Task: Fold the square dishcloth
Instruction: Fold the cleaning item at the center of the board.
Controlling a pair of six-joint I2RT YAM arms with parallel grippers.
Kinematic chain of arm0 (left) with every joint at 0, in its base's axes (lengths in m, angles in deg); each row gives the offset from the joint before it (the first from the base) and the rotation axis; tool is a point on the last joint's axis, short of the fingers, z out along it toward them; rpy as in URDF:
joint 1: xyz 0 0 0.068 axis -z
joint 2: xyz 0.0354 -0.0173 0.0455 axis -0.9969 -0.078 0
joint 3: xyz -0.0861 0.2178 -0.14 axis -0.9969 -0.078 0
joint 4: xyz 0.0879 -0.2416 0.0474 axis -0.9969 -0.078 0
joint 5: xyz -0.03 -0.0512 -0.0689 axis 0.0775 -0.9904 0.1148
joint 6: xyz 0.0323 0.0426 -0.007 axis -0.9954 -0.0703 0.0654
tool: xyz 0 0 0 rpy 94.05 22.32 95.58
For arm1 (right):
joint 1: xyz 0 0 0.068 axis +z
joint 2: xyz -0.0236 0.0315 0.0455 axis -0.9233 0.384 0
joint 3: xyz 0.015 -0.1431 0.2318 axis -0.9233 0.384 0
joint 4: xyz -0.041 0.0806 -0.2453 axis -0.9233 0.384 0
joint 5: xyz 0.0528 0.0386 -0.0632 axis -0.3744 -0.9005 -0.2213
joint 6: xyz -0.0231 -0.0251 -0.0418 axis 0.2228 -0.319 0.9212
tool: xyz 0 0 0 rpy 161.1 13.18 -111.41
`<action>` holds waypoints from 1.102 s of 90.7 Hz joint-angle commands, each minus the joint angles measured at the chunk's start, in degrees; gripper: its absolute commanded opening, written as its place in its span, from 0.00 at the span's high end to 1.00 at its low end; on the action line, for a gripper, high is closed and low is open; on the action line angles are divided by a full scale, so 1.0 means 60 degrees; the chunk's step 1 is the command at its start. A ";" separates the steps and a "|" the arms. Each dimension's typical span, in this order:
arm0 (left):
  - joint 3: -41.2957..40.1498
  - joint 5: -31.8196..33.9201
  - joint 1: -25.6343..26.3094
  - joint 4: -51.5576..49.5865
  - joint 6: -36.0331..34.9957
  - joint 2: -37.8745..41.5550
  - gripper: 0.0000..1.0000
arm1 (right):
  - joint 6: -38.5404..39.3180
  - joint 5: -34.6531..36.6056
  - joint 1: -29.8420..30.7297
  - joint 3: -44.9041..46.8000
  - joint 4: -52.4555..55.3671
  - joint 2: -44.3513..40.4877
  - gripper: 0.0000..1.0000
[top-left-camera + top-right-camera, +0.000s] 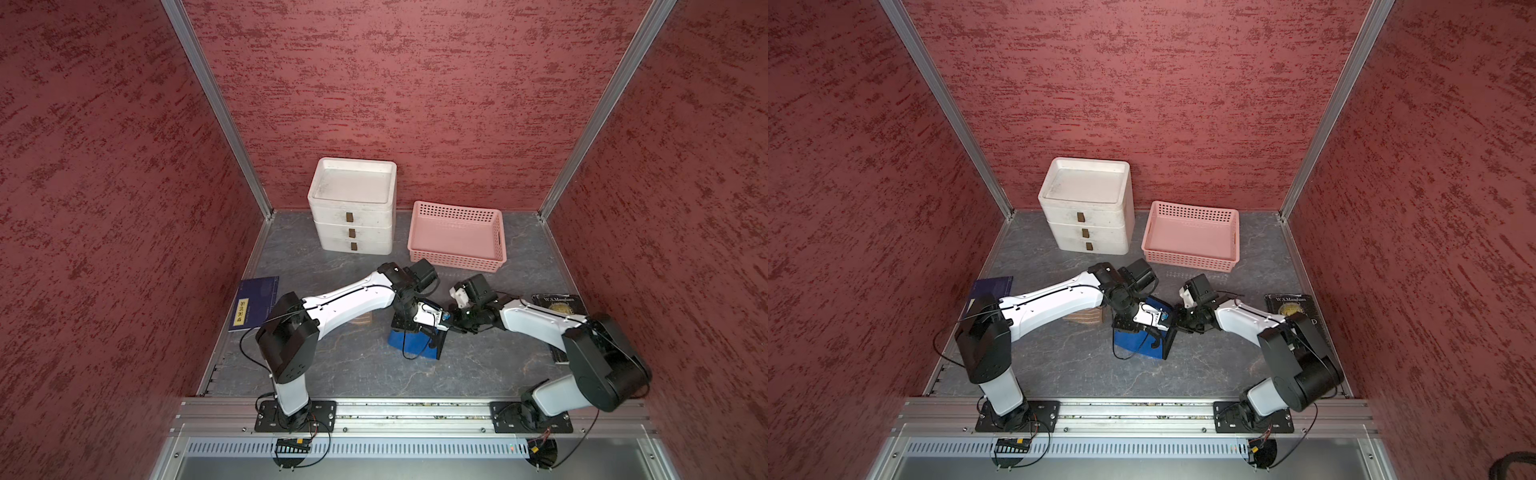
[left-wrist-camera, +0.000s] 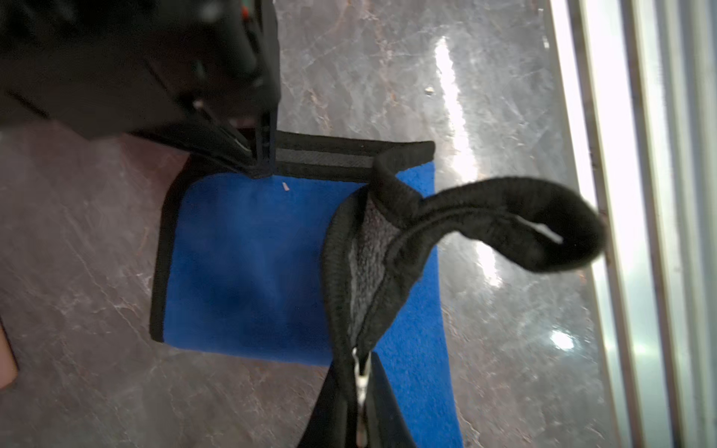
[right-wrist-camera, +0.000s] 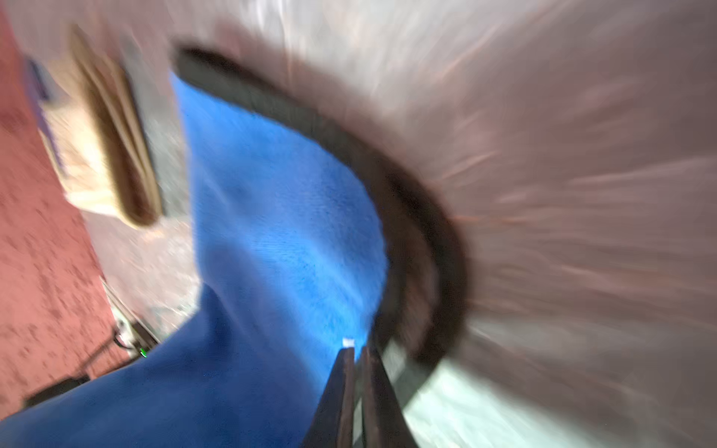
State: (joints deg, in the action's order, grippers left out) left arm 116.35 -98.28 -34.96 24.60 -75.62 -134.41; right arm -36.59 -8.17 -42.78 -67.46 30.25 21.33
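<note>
- Dishcloth: blue pile with a black hem, lying doubled on the table, directly under and between my two sets of jaws.
- Left gripper: jaws clamped on the hem of the upper layer. That corner is raised off the layer below and curls away beyond my fingertips in a limp loop.
- Right gripper: across the cloth from my left jaws, tips pinched together on the hem of the far edge. Its own wrist view is blurred; there the jaws stand almost together, with the hem running in beside them.
- Handling, as I judge it: light and soft, with no stiffness at all, so it sags wherever it is unsupported. The pile looks grippy, so slipping is unlikely. Nothing fragile.
- Where to hold: on the stitched hem at the corners, the firmest part. A bite on mid-cloth pile would likely bunch both layers.
- Risk: the drooping loop may tuck under itself when laid down.
</note>
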 commanded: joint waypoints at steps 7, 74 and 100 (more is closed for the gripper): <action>0.0316 0.0009 -0.0165 0.1612 -0.0234 -0.0608 0.90 | -0.0114 0.0281 -0.0645 -0.0027 0.0292 -0.0472 0.92; -0.0508 0.1377 -0.0657 0.6409 -0.0854 -0.2357 0.52 | 0.0104 0.1316 -0.0827 -0.0253 0.1149 -0.0060 0.78; -0.0619 0.1494 -0.1057 0.6835 -0.0315 -0.1964 0.43 | 0.0026 0.2843 -0.0831 -0.0588 0.3213 -0.2286 0.70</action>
State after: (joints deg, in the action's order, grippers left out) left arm 112.53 -89.32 -40.44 63.92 -79.73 -147.33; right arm -36.74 2.80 -47.52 -68.24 41.90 12.17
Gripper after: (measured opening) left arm 0.572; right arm 0.303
